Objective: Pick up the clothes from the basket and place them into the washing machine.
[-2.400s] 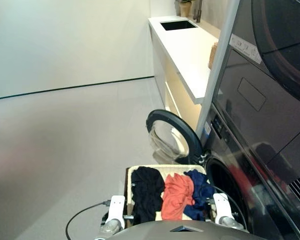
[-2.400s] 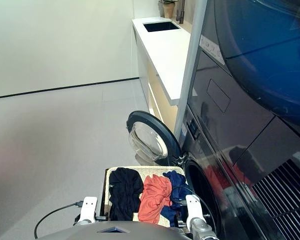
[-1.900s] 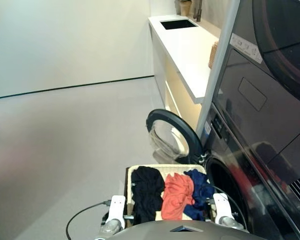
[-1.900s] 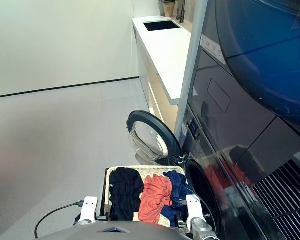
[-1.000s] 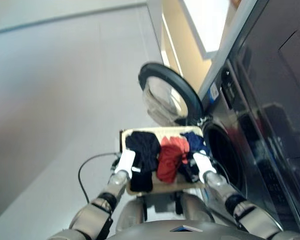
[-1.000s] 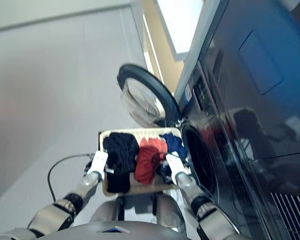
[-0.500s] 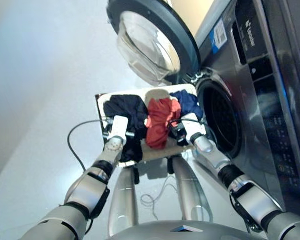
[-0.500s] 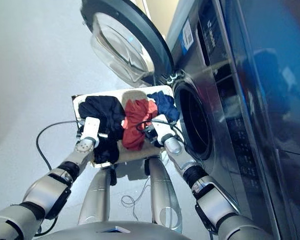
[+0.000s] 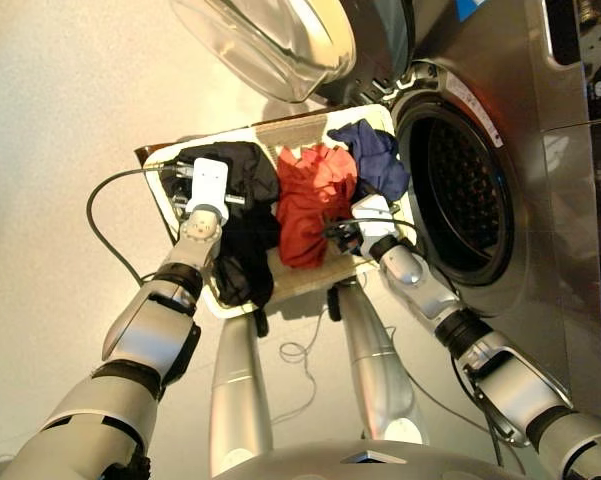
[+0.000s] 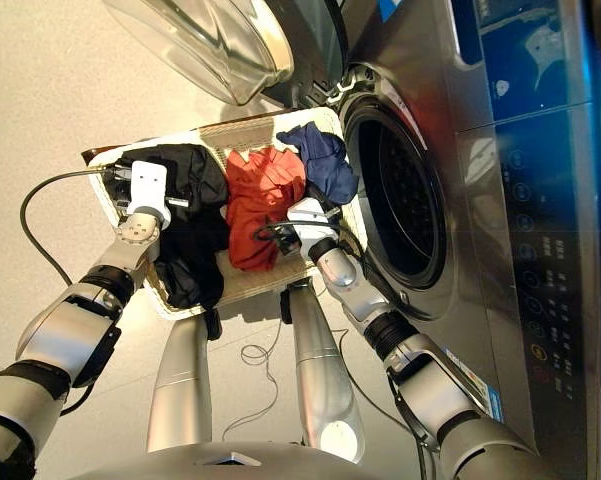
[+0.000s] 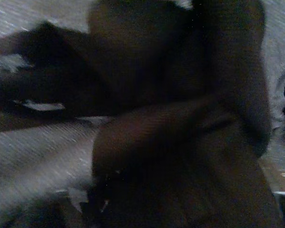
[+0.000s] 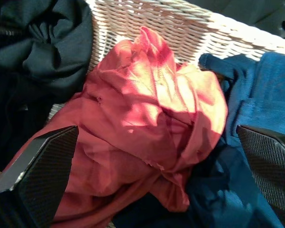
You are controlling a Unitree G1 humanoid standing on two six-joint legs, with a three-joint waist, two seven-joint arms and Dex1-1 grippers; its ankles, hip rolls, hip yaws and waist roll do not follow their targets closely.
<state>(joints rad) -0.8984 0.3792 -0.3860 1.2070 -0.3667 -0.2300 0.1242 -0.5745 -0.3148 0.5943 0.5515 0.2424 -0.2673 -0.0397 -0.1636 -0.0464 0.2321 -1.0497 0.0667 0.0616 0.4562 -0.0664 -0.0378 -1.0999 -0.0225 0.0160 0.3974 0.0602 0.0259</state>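
Your R gripper (image 12: 147,166) is hovering w/ its fingers (image 12: 35,175) spread wide, nothing between them. It's sitting just over the coral-red garment (image 9: 308,200), at the edge of the basket (image 9: 310,272) nearest you. In the R wrist view that red cloth is filling the gap between the fingers, w/ the navy blue garment (image 12: 261,95) beside one finger and the black garment (image 12: 38,42) past the other.

Your L gripper (image 9: 206,185) is resting down on the black garment, approx. at its far half; can't tell if the fingers are apart or closed, since the L wrist view is showing only dark cloth right up against the lens.

All three clothes are lying in the basket side by side: black on your L, coral-red in the middle, navy on your R, nearest the drum. The black one is trailing toward you up to the near rim.

The basket is sitting right in front of the washing machine (image 9: 520,230), whose drum opening (image 9: 460,190) is showing on your R. Its door (image 9: 270,40) is standing swung open beyond the basket.

A black cable (image 9: 105,220) is looping from the L gripper across the floor (image 9: 50,100).
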